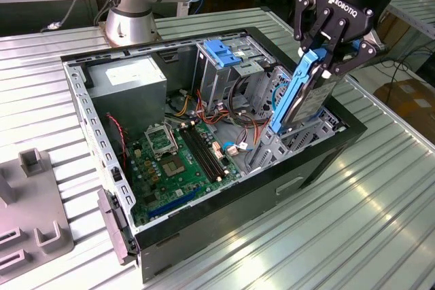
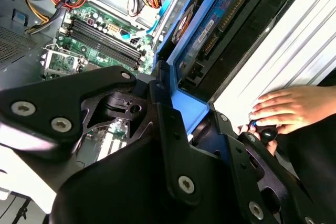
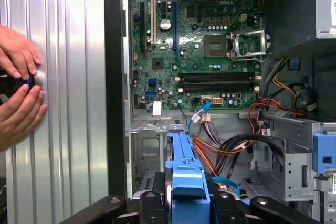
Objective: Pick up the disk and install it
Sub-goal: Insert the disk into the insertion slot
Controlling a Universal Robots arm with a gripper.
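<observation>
My gripper [image 1: 319, 59] is shut on the disk [image 1: 302, 100], a grey drive framed by a bright blue carrier rail. The disk stands on edge, slightly tilted, and its lower end reaches down into the metal bay [image 1: 299, 134] at the exterior view's right end of the open computer case [image 1: 204, 212]. In the second wrist view the disk [image 2: 210, 30] stretches away from my gripper [image 2: 191, 121], whose black fingers [image 2: 163, 114] clamp the blue rail. In the first wrist view the blue rail of the disk [image 3: 184, 166] sits between my gripper's [image 3: 186, 203] fingers, above the bay.
The green motherboard [image 1: 183, 154] lies on the case floor, with loose cables [image 1: 238, 100] beside the bay. A tall drive cage topped by a blue bracket [image 1: 221, 52] stands behind. A person's hands [image 3: 18, 87] rest on the ribbed table just outside the case wall. A grey fixture [image 1: 34, 202] sits at the exterior view's left.
</observation>
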